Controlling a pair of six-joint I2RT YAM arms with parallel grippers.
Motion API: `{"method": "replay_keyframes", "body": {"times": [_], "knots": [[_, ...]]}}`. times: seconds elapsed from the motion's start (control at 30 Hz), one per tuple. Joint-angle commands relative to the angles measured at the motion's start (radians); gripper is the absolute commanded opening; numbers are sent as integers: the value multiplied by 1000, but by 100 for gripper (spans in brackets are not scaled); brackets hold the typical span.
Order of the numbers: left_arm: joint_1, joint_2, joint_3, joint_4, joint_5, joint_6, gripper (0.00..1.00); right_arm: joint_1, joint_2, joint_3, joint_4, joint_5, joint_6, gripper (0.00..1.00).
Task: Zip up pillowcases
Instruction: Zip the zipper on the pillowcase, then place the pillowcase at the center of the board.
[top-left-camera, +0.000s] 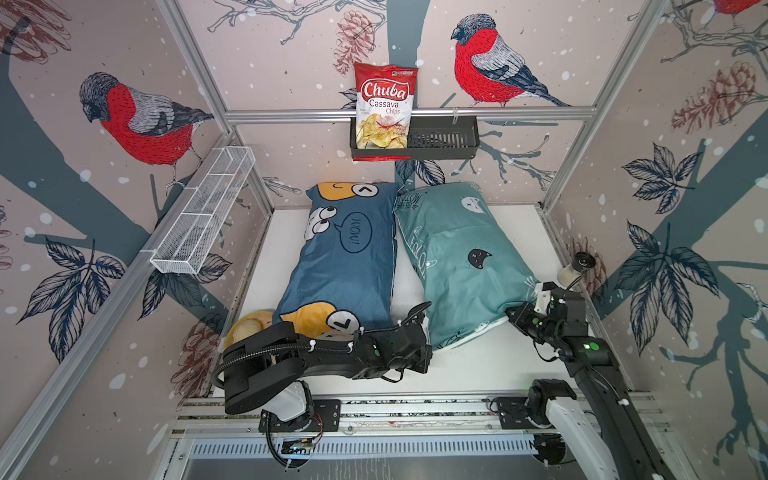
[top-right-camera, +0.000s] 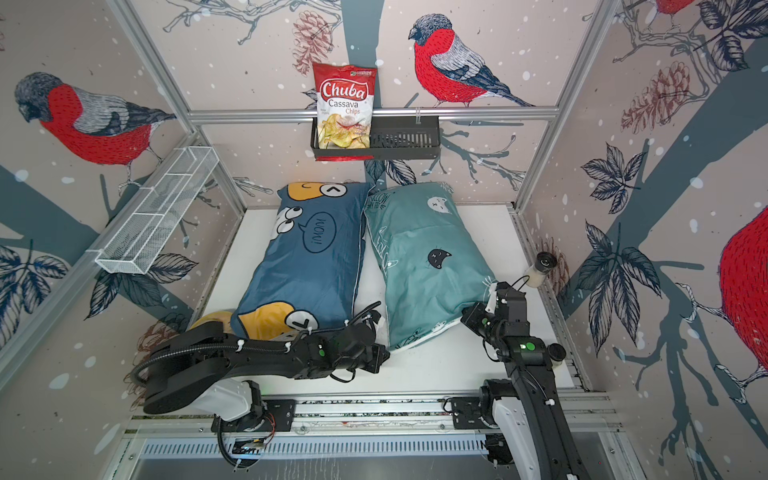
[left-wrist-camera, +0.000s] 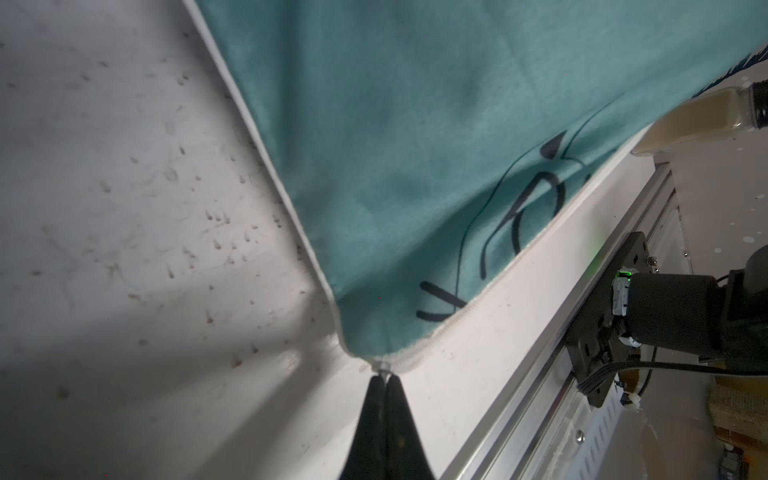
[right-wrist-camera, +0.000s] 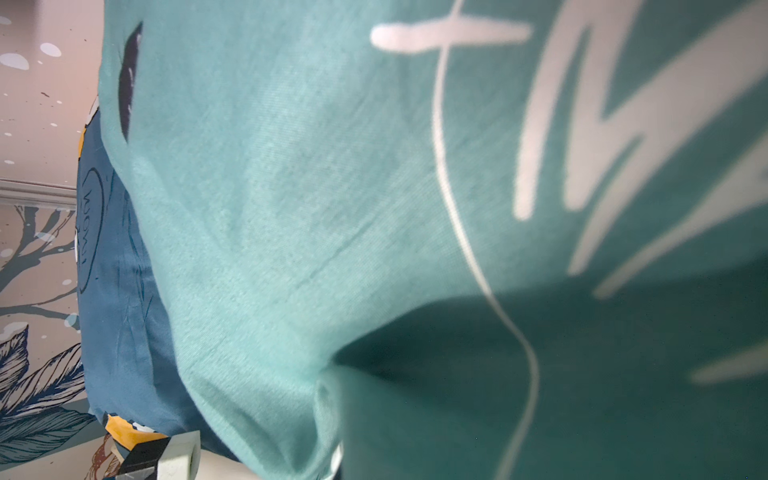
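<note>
1. On the white table (top-left-camera: 478, 365), in both top views, two stuffed pillowcases lie side by side. They touch near 12 o'clock and spread slightly apart toward 6.
2. The dark blue pillowcase (top-left-camera: 345, 270), printed with orange faces and a speech bubble, runs from 12 o'clock down to about 7. The teal pillowcase (top-left-camera: 457, 270), dotted with cat faces, runs from 12 o'clock down to about 4.
3. The left gripper (left-wrist-camera: 384, 378) comes across from 7 o'clock to the teal case's near corner at about 6. In the left wrist view its tips are pinched together on the small zipper pull (left-wrist-camera: 382, 368), where the white zipper (left-wrist-camera: 457, 311) meets that corner.
4. The right gripper (top-left-camera: 512, 315) meets the teal case's other near corner at about 4 o'clock. Its fingers are buried in the cloth and closed, and in the right wrist view the teal fabric puckers toward them.
5. A small bottle (top-left-camera: 575, 268) stands by the wall at 3 o'clock.
6. A chips bag (top-left-camera: 384, 104) stands in a black basket (top-left-camera: 444, 143) at 12 o'clock, and a white wire basket (top-left-camera: 203, 216) hangs at 10.
</note>
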Motion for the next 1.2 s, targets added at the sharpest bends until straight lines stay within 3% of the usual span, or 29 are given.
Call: {"method": "replay_keyframes", "body": {"times": [0.0,0.13,0.3,0.33,0.37,0.4,0.43,0.5,0.63,0.77,0.87,0.93,1.07,1.17], "knots": [[-1,-4,33,-30,-28,23,0,35,-14,-5,24,-21,-11,0],[7,-43,69,-106,-83,39,0,167,-39,-36,19,32,56,0],[23,-113,95,-240,-200,56,42,368,-54,-28,3,136,166,2],[30,-126,103,-269,-219,68,48,407,-47,-12,-19,170,172,10],[39,-144,113,-303,-240,82,55,454,-38,16,-49,210,170,30],[49,-164,122,-332,-263,97,59,503,-30,47,-79,251,168,57],[56,-181,129,-353,-281,112,64,542,-28,81,-107,292,170,73],[85,-226,142,-404,-320,147,75,620,-23,169,-174,386,172,97],[135,-326,156,-463,-434,229,88,661,-1,316,-268,491,151,100],[202,-434,172,-511,-579,319,94,657,67,416,-317,593,93,100],[301,-495,156,-512,-672,397,96,612,134,465,-302,689,22,100],[392,-512,137,-493,-724,450,98,512,169,473,-231,692,-67,100],[600,-533,68,-340,-789,546,100,93,221,415,45,341,-241,100],[765,-521,10,-197,-760,581,100,-167,298,338,241,99,-273,100]]}}
